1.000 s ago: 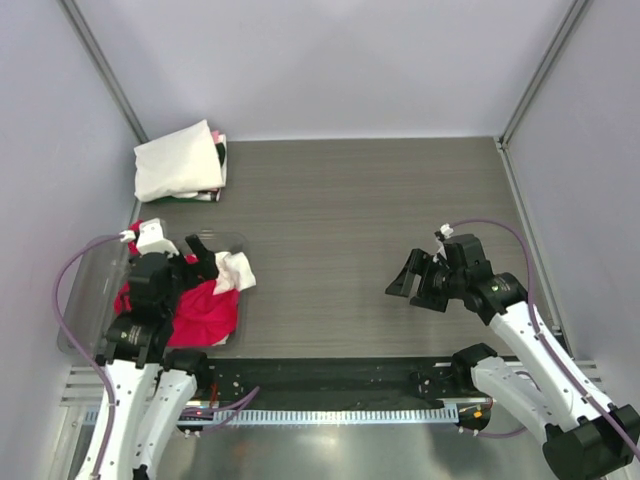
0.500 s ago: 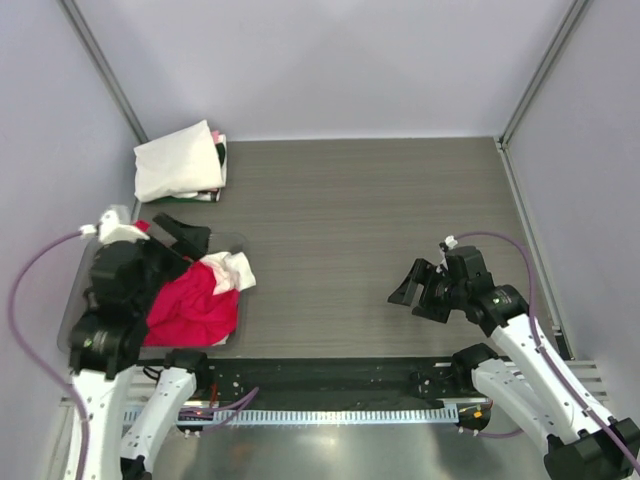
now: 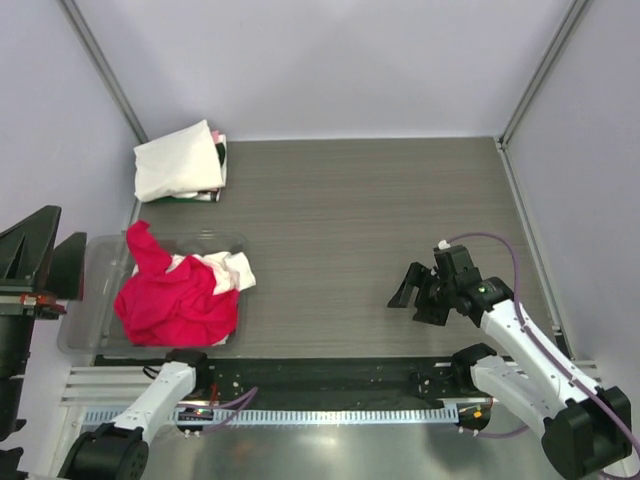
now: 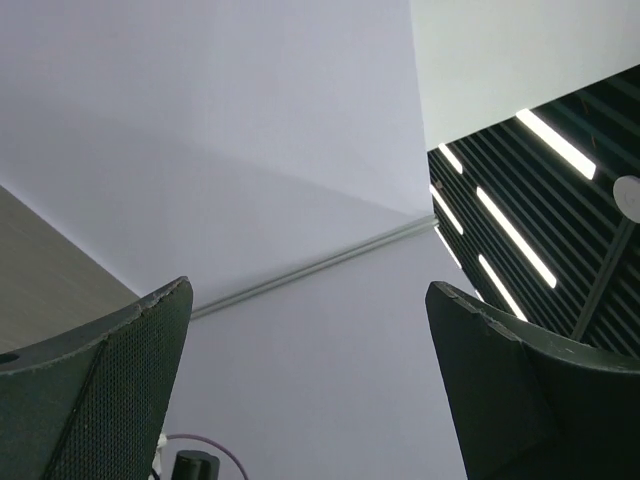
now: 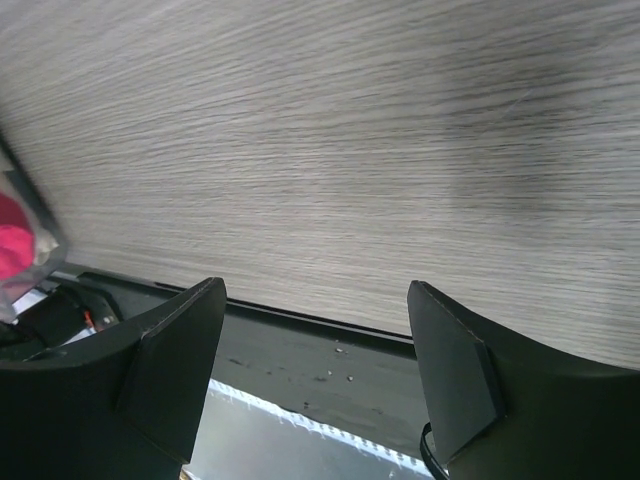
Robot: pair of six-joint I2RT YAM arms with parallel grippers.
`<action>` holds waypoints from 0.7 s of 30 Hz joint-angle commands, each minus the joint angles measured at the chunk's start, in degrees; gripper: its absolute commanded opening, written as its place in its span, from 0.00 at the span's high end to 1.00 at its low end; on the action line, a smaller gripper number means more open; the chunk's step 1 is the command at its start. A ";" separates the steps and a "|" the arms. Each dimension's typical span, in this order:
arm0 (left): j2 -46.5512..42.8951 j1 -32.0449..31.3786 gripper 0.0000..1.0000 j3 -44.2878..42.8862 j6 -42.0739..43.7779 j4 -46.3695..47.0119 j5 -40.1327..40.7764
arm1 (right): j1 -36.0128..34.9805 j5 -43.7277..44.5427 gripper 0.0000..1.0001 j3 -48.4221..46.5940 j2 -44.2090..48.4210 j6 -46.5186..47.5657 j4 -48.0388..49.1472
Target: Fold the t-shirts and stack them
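White right arm [image 3: 522, 335] — black gripper [image 5: 315, 290]; purple cable [image 3: 488, 235] (looped).

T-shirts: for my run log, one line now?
left gripper open, empty | right gripper open, empty | red t-shirt in bin | white t-shirt folded

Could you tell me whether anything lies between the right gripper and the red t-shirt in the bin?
The table between the right gripper and the red t-shirt is bare. Only the right wall of the clear bin, and a pale cloth bunched at it, border the shirt on that side.
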State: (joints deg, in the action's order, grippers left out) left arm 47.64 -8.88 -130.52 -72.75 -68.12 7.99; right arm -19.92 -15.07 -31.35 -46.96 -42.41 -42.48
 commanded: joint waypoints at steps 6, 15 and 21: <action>3.60 0.01 0.00 4.04 -5.21 7.29 -2.53 | -0.38 1.53 0.20 -1.95 -5.86 -0.30 5.04; 1.75 0.09 0.00 9.14 -7.75 16.08 -3.68 | -0.38 1.62 0.20 -0.90 -5.42 -2.32 6.36; 0.88 0.01 0.00 10.72 -11.27 19.15 -4.91 | -0.47 1.62 0.20 -0.46 -4.81 -2.59 6.62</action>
State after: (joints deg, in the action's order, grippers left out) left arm 49.21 -8.88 -120.75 -81.12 -54.72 4.69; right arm -19.94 -14.15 -31.22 -52.86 -44.01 -37.67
